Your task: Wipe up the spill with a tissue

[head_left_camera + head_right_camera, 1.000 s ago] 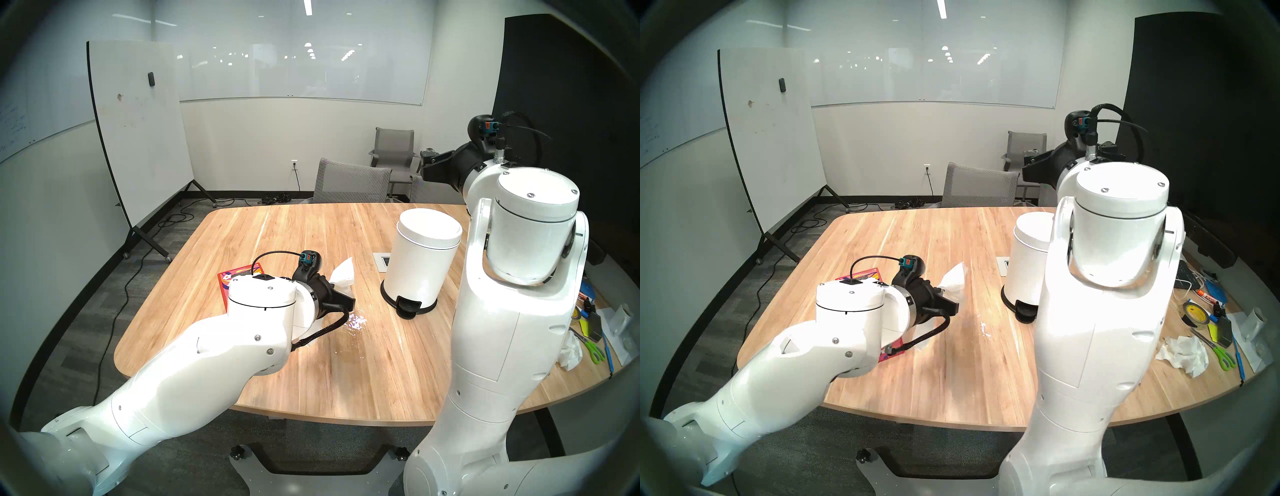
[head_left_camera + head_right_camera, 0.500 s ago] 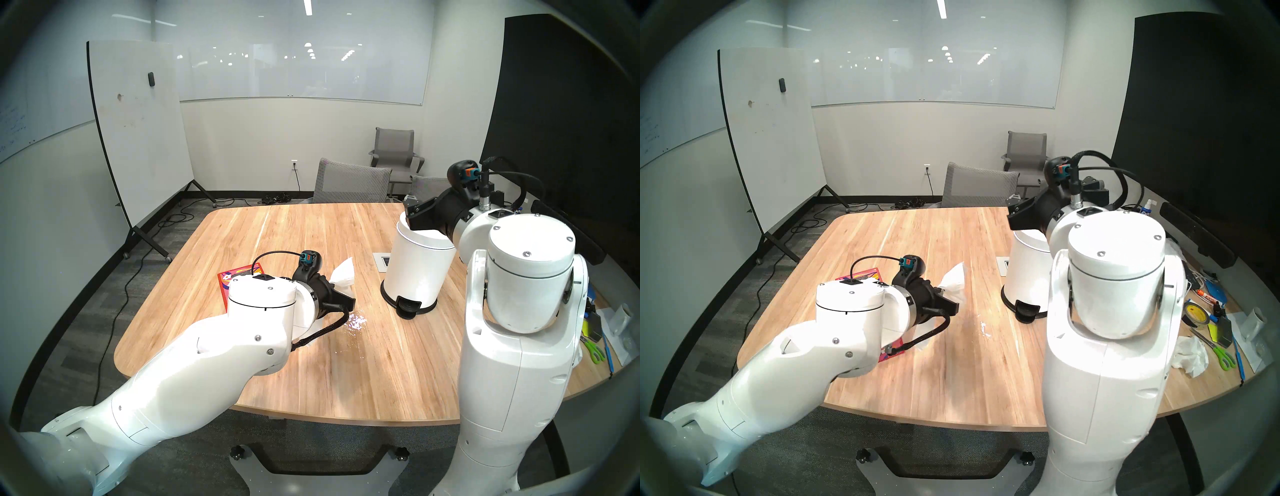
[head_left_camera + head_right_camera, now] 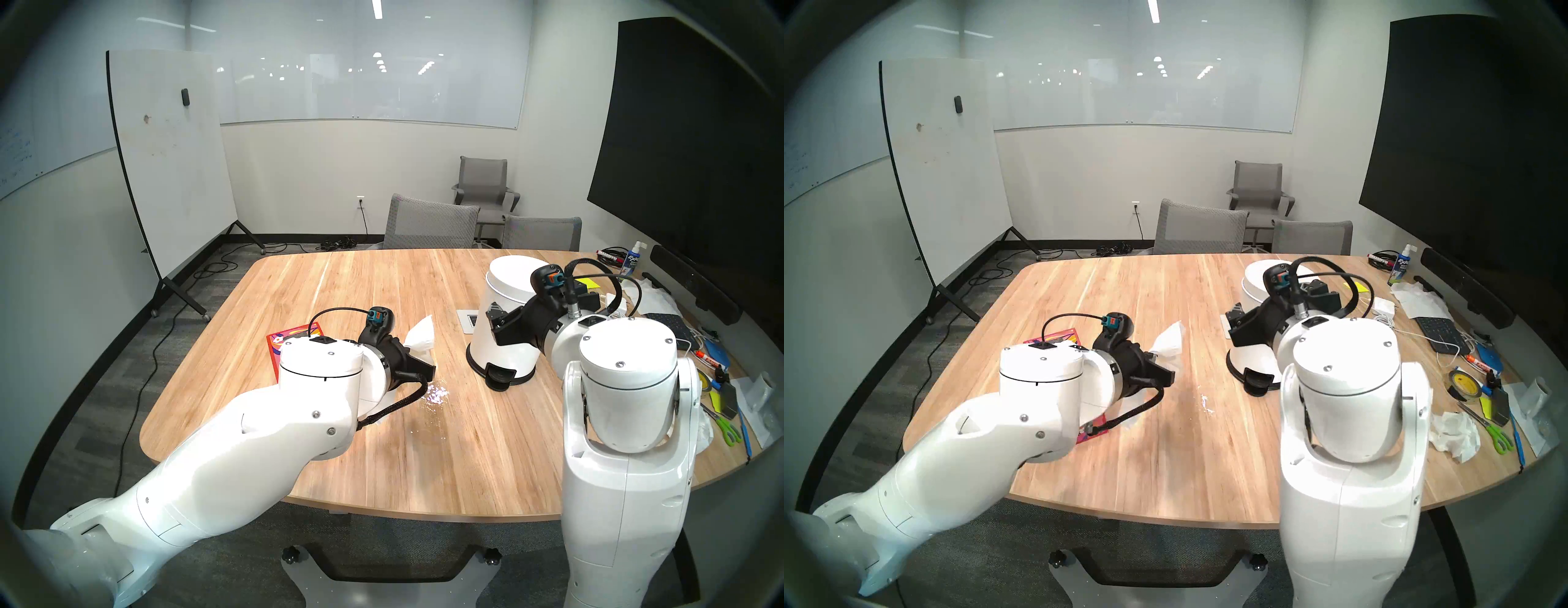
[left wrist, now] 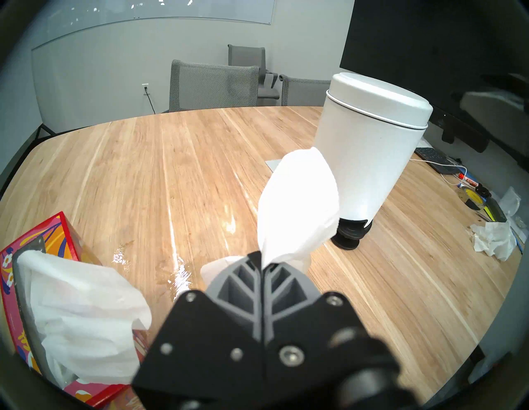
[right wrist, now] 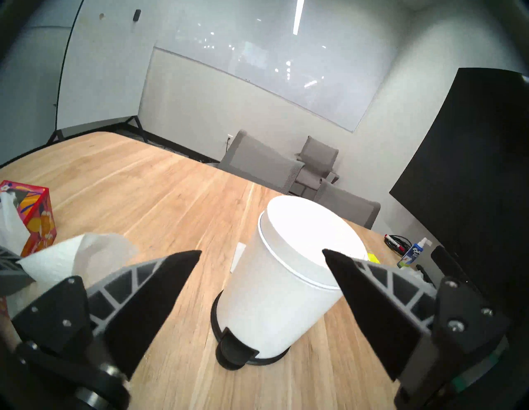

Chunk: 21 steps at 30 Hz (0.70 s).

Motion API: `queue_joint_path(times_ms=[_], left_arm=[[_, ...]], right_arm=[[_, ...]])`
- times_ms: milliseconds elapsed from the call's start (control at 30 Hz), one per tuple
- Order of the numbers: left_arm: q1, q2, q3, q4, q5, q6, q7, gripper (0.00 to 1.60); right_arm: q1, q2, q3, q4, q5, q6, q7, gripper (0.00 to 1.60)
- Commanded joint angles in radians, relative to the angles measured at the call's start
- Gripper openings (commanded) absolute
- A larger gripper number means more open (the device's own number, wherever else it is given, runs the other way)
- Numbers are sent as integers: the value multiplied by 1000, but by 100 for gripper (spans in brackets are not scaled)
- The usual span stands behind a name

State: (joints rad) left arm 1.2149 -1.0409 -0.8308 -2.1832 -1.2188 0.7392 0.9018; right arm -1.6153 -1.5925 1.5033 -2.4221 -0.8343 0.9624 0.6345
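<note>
left gripper (image 4: 262,262) is clamped on the tissue (image 4: 297,206) above the spill (image 3: 435,395); right gripper (image 5: 262,254) jaws wide apart near the bin (image 5: 286,286)

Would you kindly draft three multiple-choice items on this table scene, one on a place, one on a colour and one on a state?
1. Where does the spill lie?
A. On the bin lid
B. On the table between the tissue box and the pedal bin
C. On the floor

2. What colour is the pedal bin's body?
A. White
B. Red
C. Grey

3. How is the left gripper?
A. Wide open
B. Shut on a marker
C. Shut on the tissue

Answers: 1 B, glints on the wood there; 2 A, white with a black base; 3 C, the left wrist view shows the fingers pinching it.
</note>
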Motion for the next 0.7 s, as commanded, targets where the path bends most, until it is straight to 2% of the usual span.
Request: queue_joint_path(times_ms=[0, 33, 67, 133, 267, 433, 667], left_arm=[[-6, -4, -4, -16, 1, -2, 0, 0], [-6, -4, -4, -16, 1, -2, -1, 0], [-5, -4, -4, -16, 1, -2, -1, 0], [-5, -4, -4, -16, 2, -2, -1, 0], [-5, -4, -4, -16, 2, -2, -2, 0], [-5, -4, -3, -15, 4, -2, -3, 0], [-4, -4, -4, -17, 5, -3, -3, 0]], right_arm=[[-111, -4, 14, -21, -9, -2, 12, 160], [-145, -4, 14, -21, -10, -2, 11, 160], [-136, -3, 11, -21, -10, -2, 18, 160], [-179, -2, 0, -21, -9, -2, 19, 160], [-183, 1, -15, -21, -7, -2, 17, 160], [-143, 2, -31, -21, -8, -2, 7, 160], [-168, 6, -41, -21, -2, -2, -25, 160]])
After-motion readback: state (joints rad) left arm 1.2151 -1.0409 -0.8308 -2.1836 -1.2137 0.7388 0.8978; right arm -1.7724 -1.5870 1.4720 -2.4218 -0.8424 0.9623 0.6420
